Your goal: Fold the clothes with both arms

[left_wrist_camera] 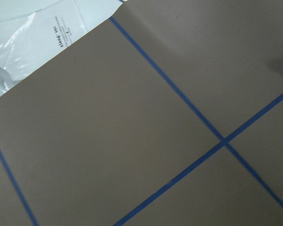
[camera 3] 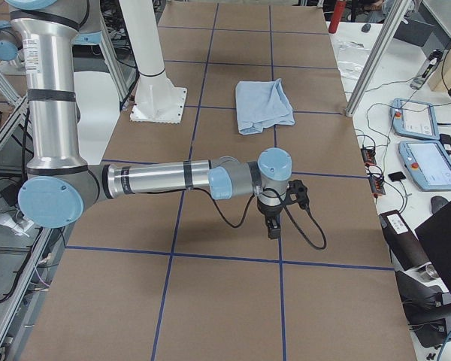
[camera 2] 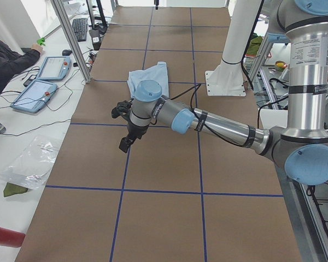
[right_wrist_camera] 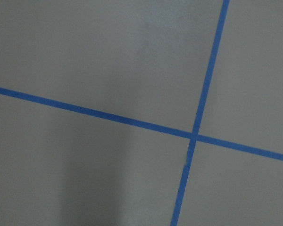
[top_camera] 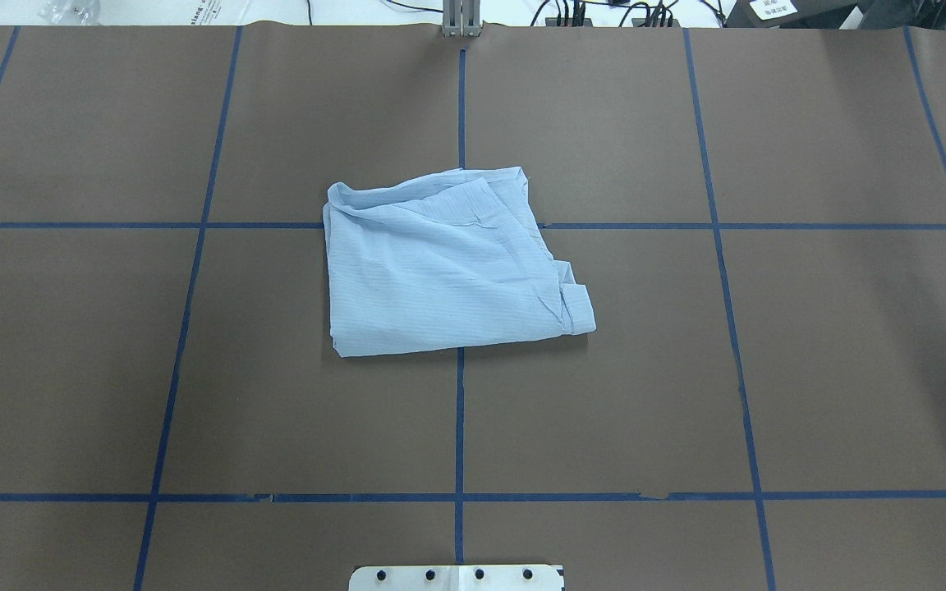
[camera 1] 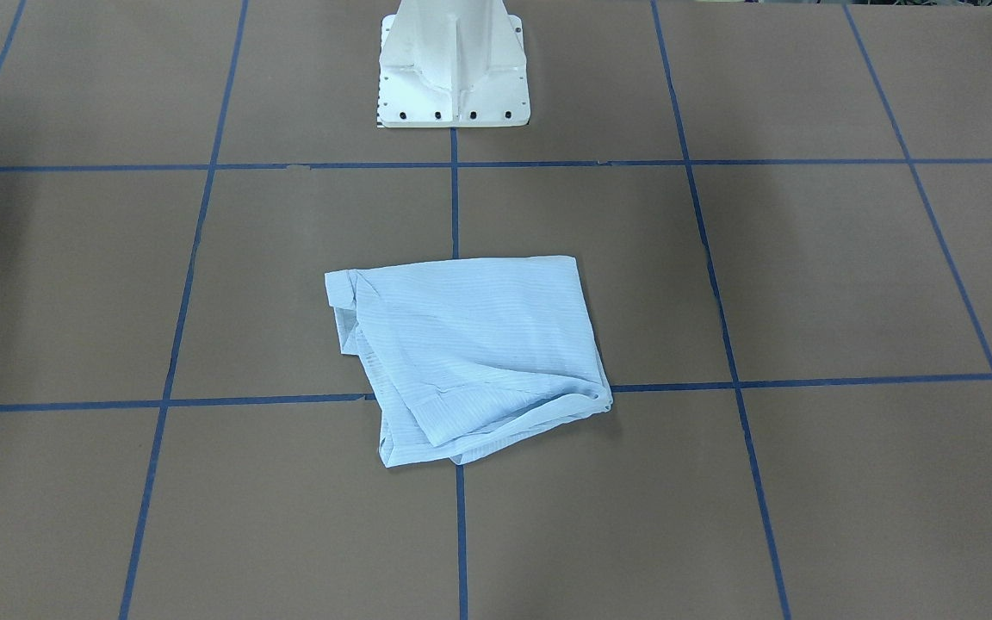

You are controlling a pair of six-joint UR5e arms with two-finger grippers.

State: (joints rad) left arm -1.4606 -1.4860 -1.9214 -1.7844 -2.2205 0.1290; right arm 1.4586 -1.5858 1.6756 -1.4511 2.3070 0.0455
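The clothes are one light blue striped shirt (camera 1: 470,353), folded into a rough rectangle and lying flat in the middle of the brown table (top_camera: 440,271). It has a rolled edge and a cuff sticking out at one corner. Neither arm touches it. In the exterior left view my left gripper (camera 2: 123,143) hangs high over bare table, well short of the shirt (camera 2: 147,76). In the exterior right view my right gripper (camera 3: 273,226) points down over bare table, away from the shirt (camera 3: 263,105). I cannot tell whether either gripper is open or shut. The right wrist view shows only brown table and blue tape; the left one also shows a plastic bag and a sliver of the shirt.
The white pedestal base (camera 1: 453,77) stands at the robot's side of the table. Blue tape lines (top_camera: 460,410) grid the surface. Teach pendants (camera 2: 44,82), a plastic bag (camera 2: 30,164) and a person's sleeve (camera 2: 5,60) are beyond the table edge. More pendants (camera 3: 428,158) lie on the far side.
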